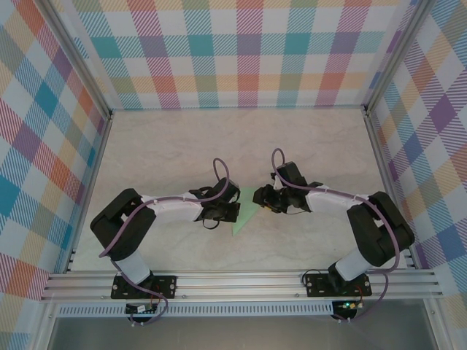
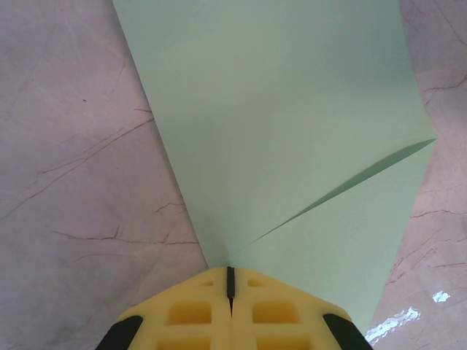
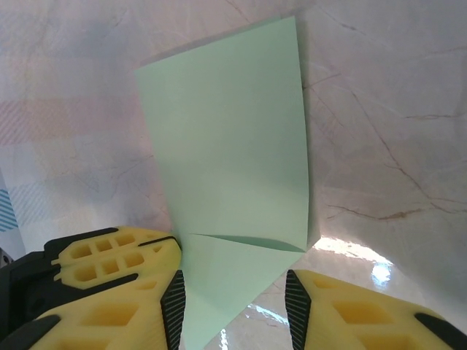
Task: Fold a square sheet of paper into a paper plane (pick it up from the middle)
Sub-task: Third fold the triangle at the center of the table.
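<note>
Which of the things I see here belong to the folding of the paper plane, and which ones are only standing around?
Belong to the job:
- the paper plane, partly folded
- left gripper, shut on it
- right gripper, open, one finger on each side of it

Only surroundings:
- marble table
- checked walls
- metal frame

Two arms bolted just above the aluminium rail [image 1: 241,281] on black base plates [image 1: 144,284] with small screws. Left arm [image 1: 131,219] and right arm [image 1: 372,226] alike: bulky black joint housings, white link covers between. Purple cable [image 1: 228,168] looping off each forearm, farther from the rail. Left gripper [image 2: 230,273] and right gripper [image 3: 233,306]: yellow moulded fingers [image 3: 109,270] with rectangular cut-out pockets, and black ribbed pads [image 3: 173,306], seemingly rubber. Below the rail, small circuit boards [image 1: 139,309] with thin wires.
</note>
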